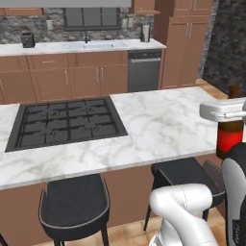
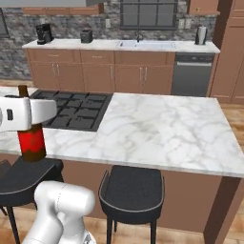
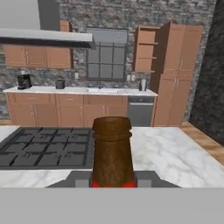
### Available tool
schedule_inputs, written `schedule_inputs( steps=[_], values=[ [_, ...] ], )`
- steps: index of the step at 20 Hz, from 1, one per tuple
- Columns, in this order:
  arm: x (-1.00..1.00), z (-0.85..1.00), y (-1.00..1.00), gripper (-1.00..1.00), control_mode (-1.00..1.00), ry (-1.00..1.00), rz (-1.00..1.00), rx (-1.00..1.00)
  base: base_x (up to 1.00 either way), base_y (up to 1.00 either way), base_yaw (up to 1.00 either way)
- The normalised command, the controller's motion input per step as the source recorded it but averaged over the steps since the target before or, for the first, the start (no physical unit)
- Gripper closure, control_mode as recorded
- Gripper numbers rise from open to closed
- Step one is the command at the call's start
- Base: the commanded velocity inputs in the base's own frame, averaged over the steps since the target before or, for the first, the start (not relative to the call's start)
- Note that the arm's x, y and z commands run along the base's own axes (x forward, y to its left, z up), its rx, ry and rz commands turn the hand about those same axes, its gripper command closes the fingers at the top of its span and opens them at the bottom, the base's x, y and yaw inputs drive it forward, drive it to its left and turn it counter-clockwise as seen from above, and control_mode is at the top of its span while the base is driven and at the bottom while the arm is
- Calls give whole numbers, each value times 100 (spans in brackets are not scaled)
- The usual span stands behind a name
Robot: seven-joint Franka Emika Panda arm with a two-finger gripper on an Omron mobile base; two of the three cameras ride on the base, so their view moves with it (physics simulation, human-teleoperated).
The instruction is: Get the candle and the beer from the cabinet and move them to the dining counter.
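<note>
Red label on the beer [image 2: 31, 138] held by the tool [image 2: 26, 112] seems blank.

I'm looking into a home kitchen. In front of me is a marble island [image 1: 158, 125] with a black gas cooktop [image 1: 67, 121] set into its left part and two dark stools [image 1: 74, 204] tucked under its near edge. Along the far wall runs a second marble counter [image 2: 71, 44] with a sink [image 2: 145, 44] under a window [image 2: 147, 13], brown base cabinets [image 1: 72, 79] and a grey dishwasher [image 1: 144, 71]. I see a coffee maker [image 2: 44, 33] and a toaster [image 2: 86, 35] on it, a paper towel roll [image 2: 201, 35] far right, a range hood [image 3: 43, 37] overhead, tall pantry cabinets [image 3: 179, 74] and a stone backsplash.
</note>
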Motion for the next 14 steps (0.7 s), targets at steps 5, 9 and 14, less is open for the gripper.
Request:
schedule_inputs(
  steps=[5,9,14],
  values=[
    [0,0,0,100,100,0,0,0,49,3,16],
    [51,-16,0,100,-100,6,16,0,14,0,4],
    [90,-27,-6,100,-100,5,33,1,0,0,0]
  ],
)
